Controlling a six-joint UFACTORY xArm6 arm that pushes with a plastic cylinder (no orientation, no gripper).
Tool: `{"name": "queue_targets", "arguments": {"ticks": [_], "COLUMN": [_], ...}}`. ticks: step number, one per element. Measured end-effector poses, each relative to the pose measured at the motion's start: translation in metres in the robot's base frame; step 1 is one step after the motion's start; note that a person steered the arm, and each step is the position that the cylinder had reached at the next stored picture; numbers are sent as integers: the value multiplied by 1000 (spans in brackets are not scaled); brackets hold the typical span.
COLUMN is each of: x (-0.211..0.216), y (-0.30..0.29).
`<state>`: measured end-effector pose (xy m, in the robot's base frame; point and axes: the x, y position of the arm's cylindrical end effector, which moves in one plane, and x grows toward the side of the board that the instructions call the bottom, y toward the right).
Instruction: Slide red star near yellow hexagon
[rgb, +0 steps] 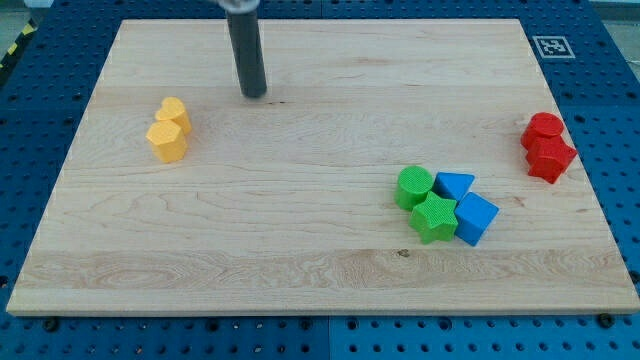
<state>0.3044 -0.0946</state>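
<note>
The red star (551, 158) lies near the board's right edge, touching a red round block (544, 128) just above it. The yellow hexagon (166, 140) lies at the view's left, touching a second yellow block (174, 112) above it. My tip (254, 95) rests on the board near the view's top, to the right of and above the yellow blocks, far from the red star. It touches no block.
A cluster sits right of centre: a green round block (413, 187), a green star (434, 217), a blue triangular block (455, 185) and a blue cube (476, 218). The wooden board (300, 270) lies on a blue perforated table; a marker tag (551, 46) is at top right.
</note>
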Motion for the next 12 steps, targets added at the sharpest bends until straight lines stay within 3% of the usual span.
{"name": "queue_targets", "arguments": {"ticks": [1,3,4,6,7,8,9,10,11,12], "x": [-63,-24,-20,-20,-11,-11,34,116,156,165], "y": [56,284,321,326,440,440,440,440,440,418]}}
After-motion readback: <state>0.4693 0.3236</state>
